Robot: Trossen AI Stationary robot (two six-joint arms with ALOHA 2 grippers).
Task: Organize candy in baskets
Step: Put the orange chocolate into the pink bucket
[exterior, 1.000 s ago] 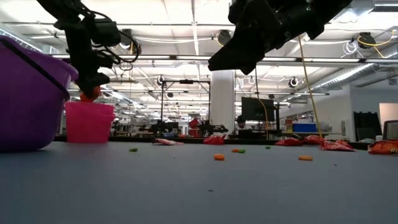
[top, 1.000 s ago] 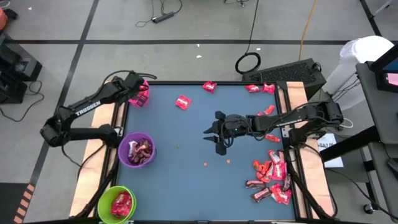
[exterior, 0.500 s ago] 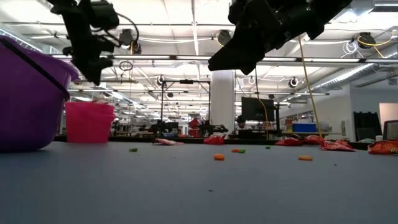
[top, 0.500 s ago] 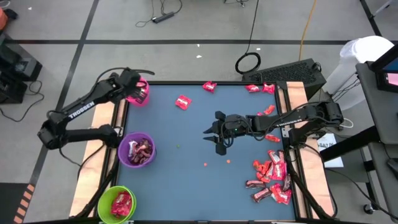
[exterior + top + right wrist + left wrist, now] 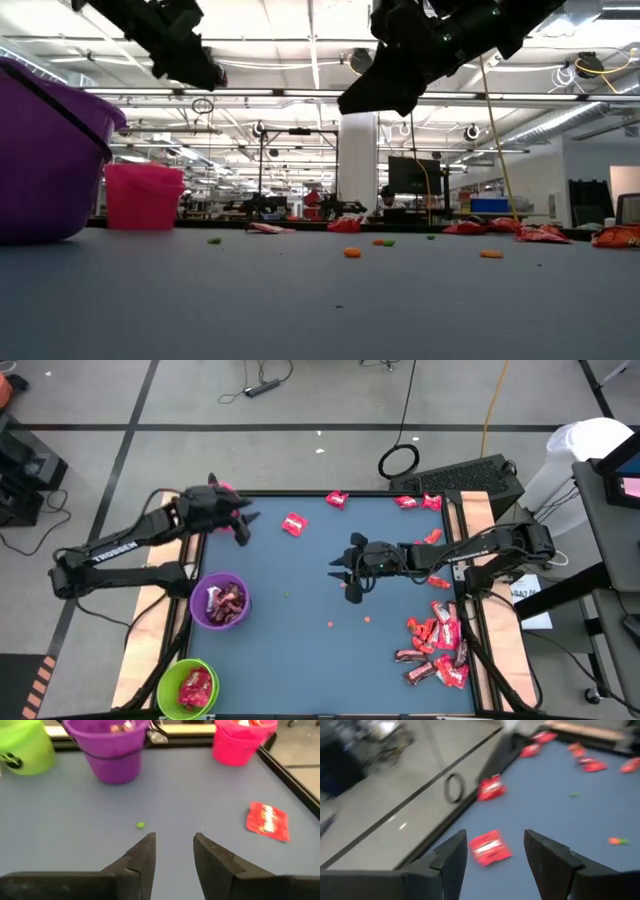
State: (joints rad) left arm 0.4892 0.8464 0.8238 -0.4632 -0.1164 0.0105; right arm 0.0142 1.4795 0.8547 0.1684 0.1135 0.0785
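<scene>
Fingers spread and empty, the left gripper (image 5: 492,857) is swinging off the pink basket (image 5: 242,740) toward a red candy (image 5: 490,847) — one piece delivered — while the right gripper (image 5: 173,851), fingers parted and empty, is hovering mid-table.

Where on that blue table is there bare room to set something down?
Bare: the near middle, between the purple basket and the candy heap, bar two specks. Crowded: that near right corner, plus scattered wrappers along the far edge.
</scene>
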